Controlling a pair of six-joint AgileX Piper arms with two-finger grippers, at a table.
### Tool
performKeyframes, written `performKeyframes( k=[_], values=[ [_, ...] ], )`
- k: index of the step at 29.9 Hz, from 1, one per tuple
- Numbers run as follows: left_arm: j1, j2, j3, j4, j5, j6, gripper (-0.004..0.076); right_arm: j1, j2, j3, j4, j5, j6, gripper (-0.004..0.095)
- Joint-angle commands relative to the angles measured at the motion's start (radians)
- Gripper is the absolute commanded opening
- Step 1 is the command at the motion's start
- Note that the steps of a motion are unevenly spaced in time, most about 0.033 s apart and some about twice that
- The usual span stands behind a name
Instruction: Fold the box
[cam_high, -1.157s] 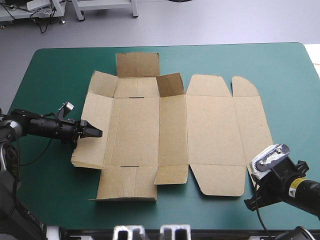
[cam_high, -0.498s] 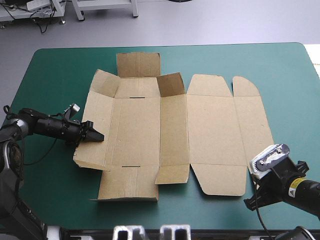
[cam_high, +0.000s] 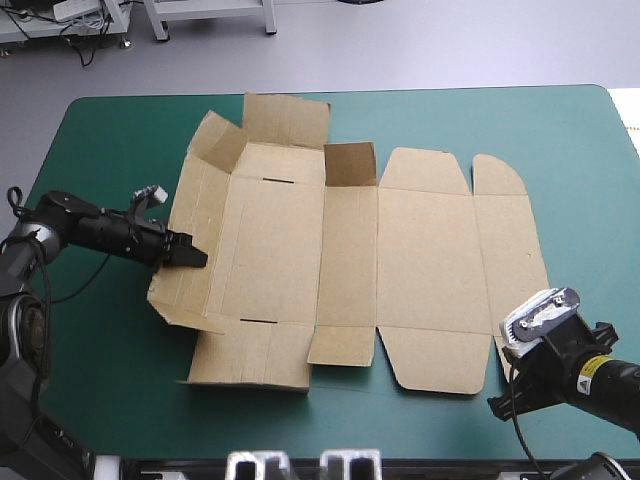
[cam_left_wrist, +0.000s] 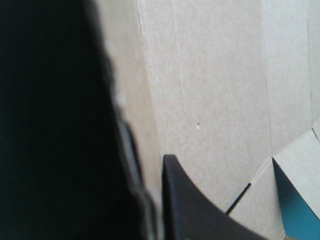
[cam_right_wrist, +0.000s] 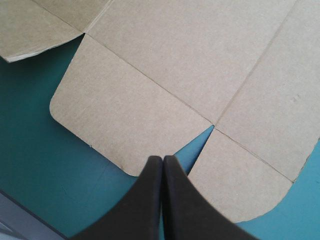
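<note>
1. Your left hand (cam_high: 188, 256) pinches the left wall panel of the box (cam_high: 350, 260). In the left wrist view one black finger (cam_left_wrist: 192, 212) lies on the board's inner face with the sheet's edge just beside it. The other side is dark, so read the hand as all but closed with the board between.
2. Your right hand (cam_right_wrist: 162, 160) holds nothing. Its fingers meet in one pointed arch above the notch between two rounded flaps at the box's near right corner.
3. The box sits mid-table (cam_high: 580, 150), most panels flat. The left wall is tilted up off the teal-green cover and the far-left flaps stand raised.
4. Handling, as a judgement: light, stiff board that bends cleanly only along its scored creases. It probably slides easily on the cover, and thin edges may crumple if twisted.
5. Best hold: a panel's free edge near mid-length, lifting square to the crease. A flat press on the base would stop sliding.
6. Pose: the left arm reaches in low and slanting down from the table's left edge. The right arm is low at the near right corner, wrist tipped down.
</note>
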Motion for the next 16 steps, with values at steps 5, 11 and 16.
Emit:
performKeyframes(
  k=[5,11,16],
  values=[
    [-0.178,-0.194,-0.317,0.091,0.094,-0.098,-0.0009,0.003,0.000,-0.023,0.003,-0.073,-0.008,-0.0024],
    [-0.389,-0.230,-0.582,0.371,0.090,-0.250,-0.0010,0.003,0.000,-0.023,0.003,-0.165,-0.016,-0.0024],
    [-0.597,-0.238,-0.715,0.600,0.090,-0.172,-0.0010,0.003,0.000,-0.047,-0.006,-0.280,-0.016,-0.0025]
  ],
)
